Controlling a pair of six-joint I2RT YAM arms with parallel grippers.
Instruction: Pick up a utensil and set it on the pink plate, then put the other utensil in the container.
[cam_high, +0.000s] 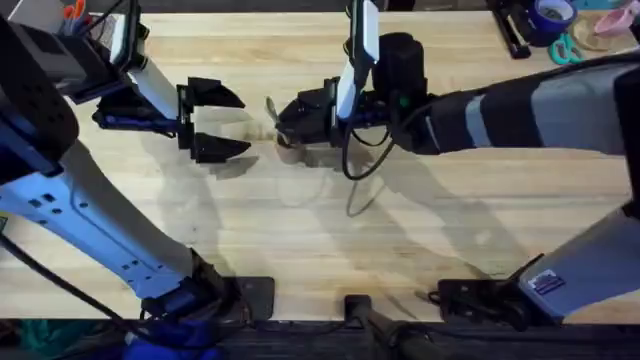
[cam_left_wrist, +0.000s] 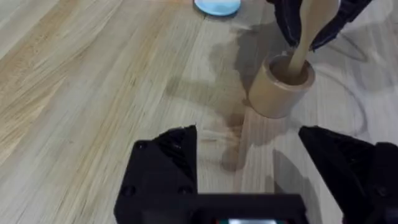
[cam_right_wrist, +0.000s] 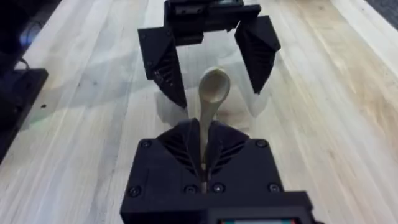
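Spoon (cam_right_wrist: 211, 102) in R claw (cam_right_wrist: 202, 146)

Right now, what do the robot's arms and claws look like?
Both arms are grey and black. The left arm has pale blue-grey covers, and the right arm has black and grey bands. The left gripper and the right gripper are black, with pointed ridged fingers. A black cable loops beneath the right arm, which carries a white label by its base.

Blue plate (cam_left_wrist: 217, 6), tape roll (cam_high: 553, 14), scissors (cam_high: 566, 50)
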